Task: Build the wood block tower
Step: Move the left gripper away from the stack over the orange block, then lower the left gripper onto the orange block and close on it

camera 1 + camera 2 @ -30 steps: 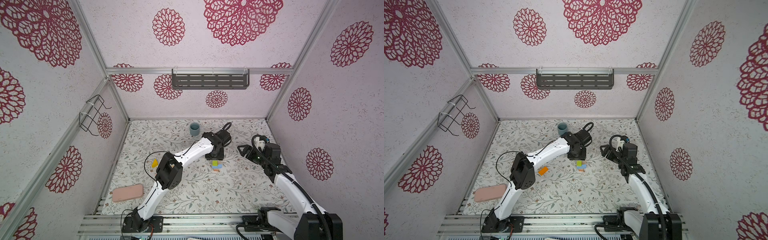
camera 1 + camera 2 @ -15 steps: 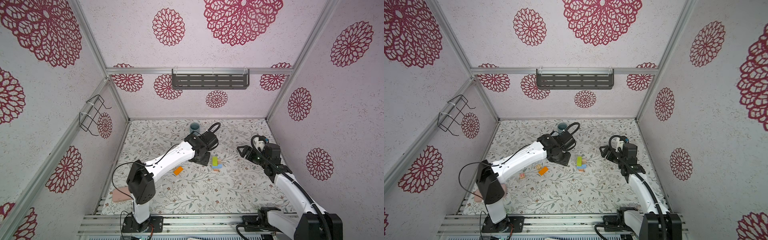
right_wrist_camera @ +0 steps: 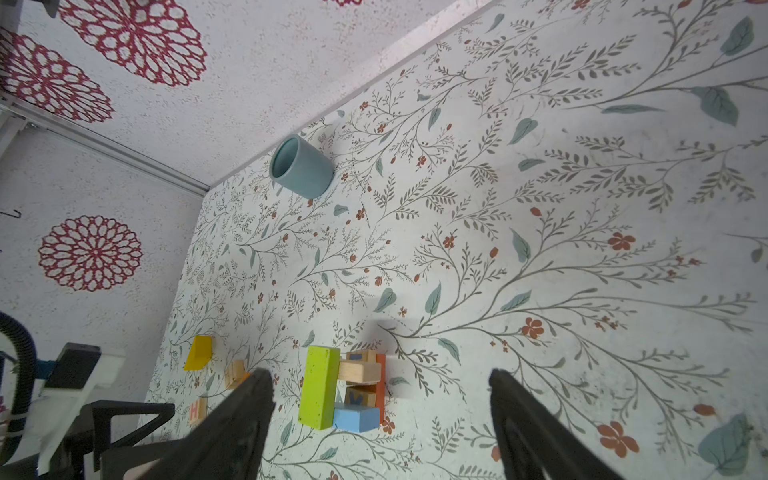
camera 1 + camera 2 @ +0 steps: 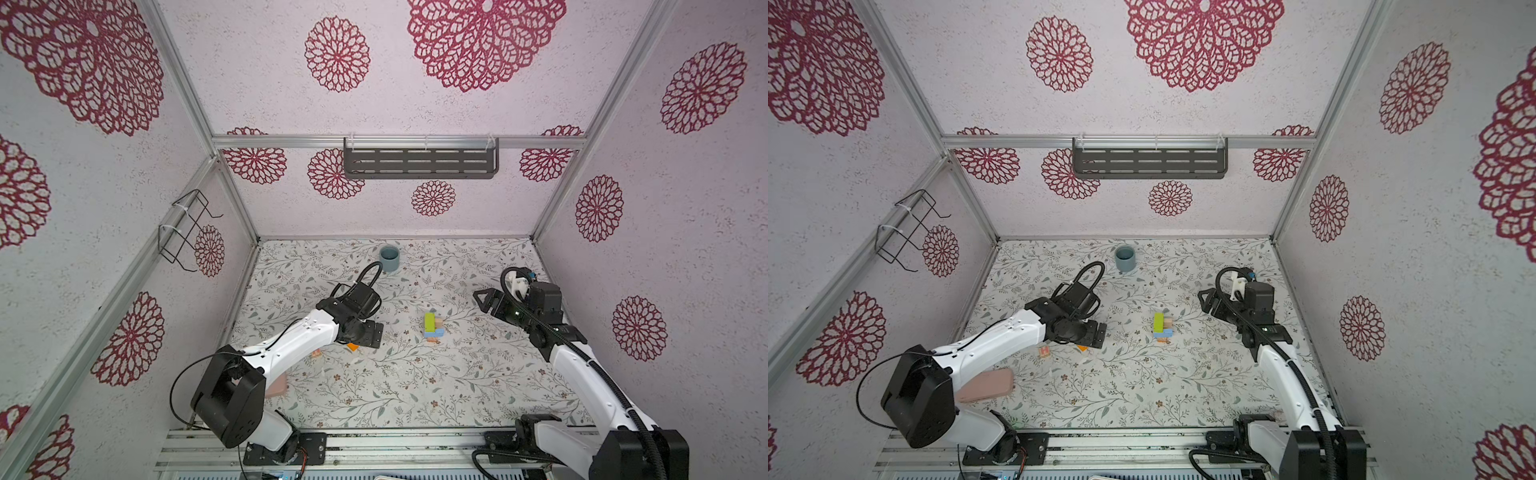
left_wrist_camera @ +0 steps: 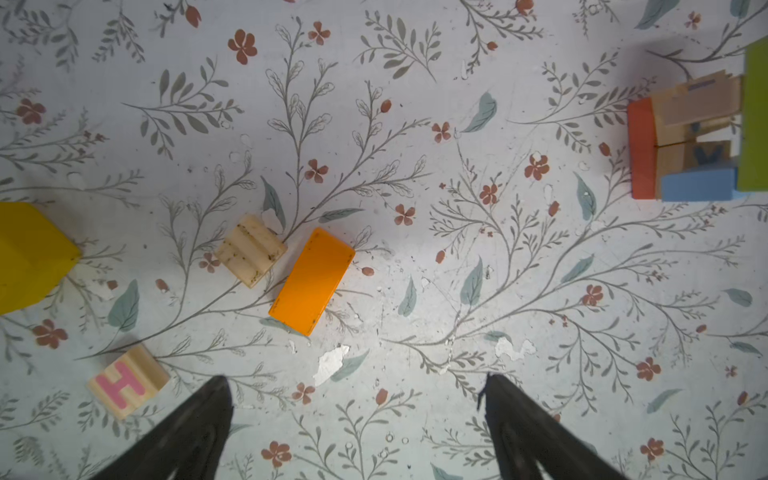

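The tower [image 4: 432, 326] [image 4: 1162, 326] stands mid-table: a green block [image 3: 318, 386] lies on top beside a tan one, over letter cubes, a blue block [image 3: 357, 419] and a red-orange block [image 5: 642, 149]. My left gripper [image 5: 357, 386] [image 4: 368, 332] hovers left of it, open and empty, above loose wood blocks: an orange block [image 5: 311, 280] [image 4: 1082, 348], a grooved tan block [image 5: 250, 250], an H cube [image 5: 128, 381] [image 4: 1044, 351] and a yellow wedge [image 5: 29, 257] [image 3: 199, 353]. My right gripper [image 3: 379, 374] [image 4: 482, 297] hangs open and empty to the tower's right.
A grey-blue cup [image 4: 389, 257] [image 4: 1125, 257] [image 3: 301, 166] stands near the back wall. A pink flat case [image 4: 988, 384] lies at the front left, partly under my left arm. Walls close in the table on three sides.
My left gripper has opened and pulled back leftward from the tower, leaving the green block on top. The right arm has stayed put.
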Controlling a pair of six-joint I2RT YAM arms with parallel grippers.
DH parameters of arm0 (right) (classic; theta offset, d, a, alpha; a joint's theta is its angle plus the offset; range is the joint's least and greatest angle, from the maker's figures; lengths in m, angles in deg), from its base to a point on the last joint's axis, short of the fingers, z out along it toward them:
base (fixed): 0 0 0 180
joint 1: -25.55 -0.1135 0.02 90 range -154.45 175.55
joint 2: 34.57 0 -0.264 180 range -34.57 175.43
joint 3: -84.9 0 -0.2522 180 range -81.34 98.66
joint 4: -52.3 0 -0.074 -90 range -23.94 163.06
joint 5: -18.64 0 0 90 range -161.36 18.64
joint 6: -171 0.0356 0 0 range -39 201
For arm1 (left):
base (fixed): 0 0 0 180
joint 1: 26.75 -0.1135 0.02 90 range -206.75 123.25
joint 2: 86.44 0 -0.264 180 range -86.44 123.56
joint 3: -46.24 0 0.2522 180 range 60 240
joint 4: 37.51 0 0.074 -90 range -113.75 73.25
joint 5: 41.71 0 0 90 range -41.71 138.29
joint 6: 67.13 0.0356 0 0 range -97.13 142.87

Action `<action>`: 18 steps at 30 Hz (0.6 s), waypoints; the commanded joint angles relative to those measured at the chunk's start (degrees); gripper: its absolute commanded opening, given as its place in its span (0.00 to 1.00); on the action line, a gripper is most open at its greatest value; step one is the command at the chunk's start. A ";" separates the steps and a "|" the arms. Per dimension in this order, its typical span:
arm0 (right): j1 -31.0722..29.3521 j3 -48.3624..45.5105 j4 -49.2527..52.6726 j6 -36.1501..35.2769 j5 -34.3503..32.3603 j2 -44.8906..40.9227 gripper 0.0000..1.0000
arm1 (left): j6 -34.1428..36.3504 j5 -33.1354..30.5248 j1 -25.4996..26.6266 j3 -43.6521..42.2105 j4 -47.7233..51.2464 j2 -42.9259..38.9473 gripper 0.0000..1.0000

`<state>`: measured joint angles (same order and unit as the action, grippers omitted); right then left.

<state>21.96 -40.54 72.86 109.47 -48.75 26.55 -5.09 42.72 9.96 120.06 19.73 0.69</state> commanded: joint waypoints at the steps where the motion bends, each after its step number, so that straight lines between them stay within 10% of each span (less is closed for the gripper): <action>1: -0.51 3.01 0.66 -0.96 -0.39 0.37 0.84 | 2.33 0.34 -1.01 -0.78 -6.25 2.59 0.91; 18: -2.38 5.74 1.45 -2.06 -1.18 5.16 0.80 | 4.85 -0.54 -4.36 0.67 -8.62 11.62 0.63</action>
<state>20.05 -37.18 74.18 108.92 -49.10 31.76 -1.42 41.83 6.23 119.20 11.93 10.94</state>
